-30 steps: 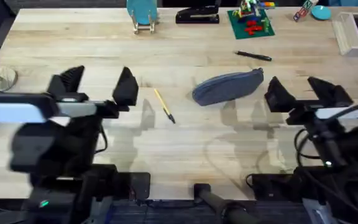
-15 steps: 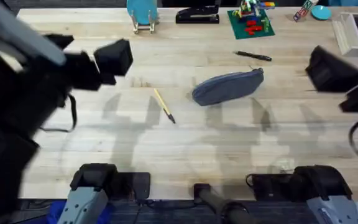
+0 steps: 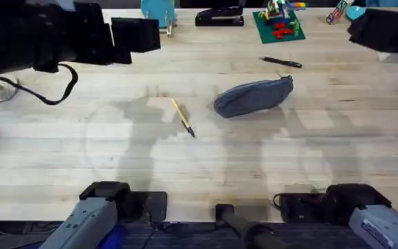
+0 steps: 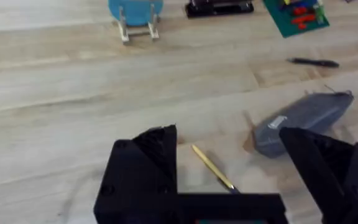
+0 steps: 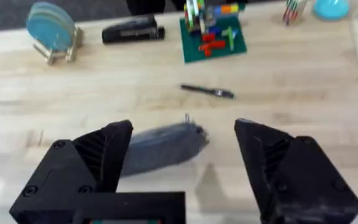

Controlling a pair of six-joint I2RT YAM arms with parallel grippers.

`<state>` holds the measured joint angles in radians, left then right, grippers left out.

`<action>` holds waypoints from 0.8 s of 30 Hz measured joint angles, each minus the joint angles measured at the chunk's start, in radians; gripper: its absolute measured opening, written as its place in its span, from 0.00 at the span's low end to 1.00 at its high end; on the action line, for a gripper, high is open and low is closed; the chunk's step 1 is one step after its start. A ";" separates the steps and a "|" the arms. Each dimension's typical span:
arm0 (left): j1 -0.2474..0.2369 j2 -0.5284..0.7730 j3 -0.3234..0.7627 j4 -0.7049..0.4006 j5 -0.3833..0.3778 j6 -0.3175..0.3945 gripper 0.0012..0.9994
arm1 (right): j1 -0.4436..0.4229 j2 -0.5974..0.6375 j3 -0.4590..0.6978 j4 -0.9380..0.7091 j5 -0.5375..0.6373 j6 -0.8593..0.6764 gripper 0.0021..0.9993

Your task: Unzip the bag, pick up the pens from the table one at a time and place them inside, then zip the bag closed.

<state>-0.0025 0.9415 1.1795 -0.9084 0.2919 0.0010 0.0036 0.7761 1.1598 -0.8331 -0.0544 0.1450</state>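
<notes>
Our left gripper [image 4: 229,168] hangs above the table [image 3: 206,169] with its two black fingers spread wide apart and nothing between them. From above, this arm shows as a large dark shape at about ten o'clock on the tabletop. Our right gripper [image 5: 185,155] is likewise spread wide and holds nothing; from above, that arm sits at about two o'clock, near the far right edge.

The bag [image 3: 253,96], a grey-blue fabric pouch, lies on its side just right of the table's middle, toward one o'clock. We cannot tell from here whether its zipper is open, and nothing shows inside it.

Both pens lie outside the bag on the bare wood. The yellow pen [image 3: 182,117] lies just left of the bag, near the table's centre, its dark tip pointing toward five o'clock. The black pen [image 3: 280,62] lies beyond the bag, toward one o'clock, apart from it.

Along the far edge stand a blue disc holder [image 3: 157,15], a black stapler [image 3: 220,15] and a green brick plate [image 3: 278,24] bearing small coloured bricks.
</notes>
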 joint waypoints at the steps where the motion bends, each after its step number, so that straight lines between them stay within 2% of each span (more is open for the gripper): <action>1: -0.002 0.009 0.010 -0.021 0.006 0.000 1.00 | 0.000 0.022 0.023 -0.033 -0.006 0.009 1.00; 7: -0.054 0.020 0.017 -0.102 0.027 0.006 1.00 | 0.000 0.096 0.072 -0.166 -0.021 0.065 1.00; 13: -0.126 0.020 0.017 -0.127 0.031 0.019 1.00 | 0.000 0.103 0.073 -0.179 -0.037 0.091 1.00; 18: -0.131 0.020 0.017 -0.175 0.034 0.022 1.00 | 0.000 0.103 0.074 -0.179 -0.040 0.095 1.00; 21: -0.131 0.020 0.017 -0.154 0.038 0.023 1.00 | 0.000 0.103 0.074 -0.179 -0.041 0.095 1.00; 24: -0.131 0.020 0.017 -0.147 0.050 0.061 1.00 | 0.000 0.103 0.074 -0.179 -0.041 0.095 1.00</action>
<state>-0.1333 0.9615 1.1961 -1.0550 0.3414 0.0622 0.0036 0.8787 1.2335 -1.0122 -0.0952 0.2398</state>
